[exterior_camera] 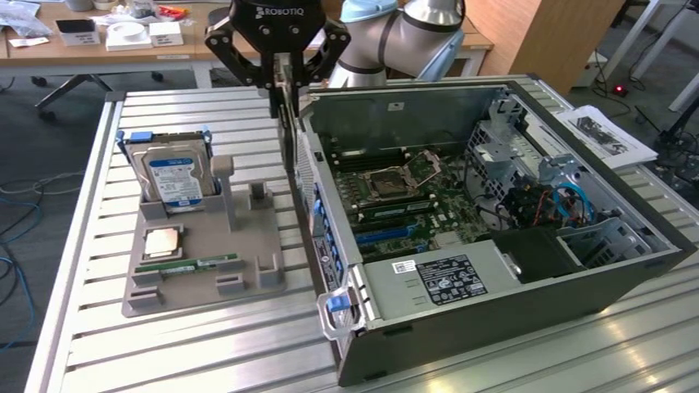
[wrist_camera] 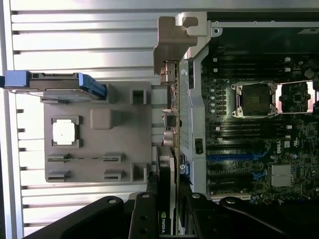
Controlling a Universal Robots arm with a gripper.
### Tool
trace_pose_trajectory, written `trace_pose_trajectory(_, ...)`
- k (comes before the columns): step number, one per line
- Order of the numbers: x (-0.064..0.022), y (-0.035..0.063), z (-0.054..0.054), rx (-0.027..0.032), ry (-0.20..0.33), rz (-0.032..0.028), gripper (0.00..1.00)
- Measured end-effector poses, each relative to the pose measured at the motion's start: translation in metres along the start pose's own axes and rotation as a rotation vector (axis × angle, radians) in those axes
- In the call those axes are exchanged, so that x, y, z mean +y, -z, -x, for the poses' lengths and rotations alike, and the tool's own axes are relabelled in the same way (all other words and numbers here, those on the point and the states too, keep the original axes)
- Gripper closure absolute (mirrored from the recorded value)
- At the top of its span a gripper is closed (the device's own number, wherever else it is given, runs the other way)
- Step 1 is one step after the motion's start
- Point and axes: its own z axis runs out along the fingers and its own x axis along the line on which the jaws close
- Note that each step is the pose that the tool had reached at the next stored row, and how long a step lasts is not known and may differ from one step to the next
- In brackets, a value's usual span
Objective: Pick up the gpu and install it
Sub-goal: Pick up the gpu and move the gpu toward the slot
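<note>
Hanging edge-on in the gripper [exterior_camera: 287,82], the gpu [exterior_camera: 286,119] is held off the counter [exterior_camera: 164,352], between the grey fixture tray [exterior_camera: 208,282] and the open computer case [exterior_camera: 611,278]. The fingers [exterior_camera: 238,56] are clamped on the gpu from both sides. A thin dark edge of the card is what is seen in the exterior view. Its lower end is hard to separate from the case wall, so contact with the case cannot be told.

In the wrist view the gpu [wrist_camera: 172,124] is seen along its edge, with the silver end bracket [wrist_camera: 172,45] at the far end. The near end is covered by the fingers [wrist_camera: 144,219] of the gripper [wrist_camera: 169,214], which are cut off by the frame. A small green logo is made out on the card between them.

On the tray a hard drive [exterior_camera: 175,176] is stood upright, and a processor chip [exterior_camera: 162,243] is laid flat and a memory stick [exterior_camera: 199,264] is stood on its long edge. The motherboard [exterior_camera: 415,196] is seen inside the case, with its slots partly hidden by the case wall.
</note>
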Motion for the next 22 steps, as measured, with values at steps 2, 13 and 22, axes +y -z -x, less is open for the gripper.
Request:
trace_pose_trajectory(2, 0.0002, -0.0001, 0.003, 0.0001, 0.000, -0.0001, 0.73)
trace_pose_trajectory(13, 0.0012, -0.0005, 0.016, 0.0001, 0.000, 0.0001, 0.73)
trace_pose_trajectory(22, 0.0019, -0.0008, 0.023, 0.0000, 0.000, 0.0001, 0.73)
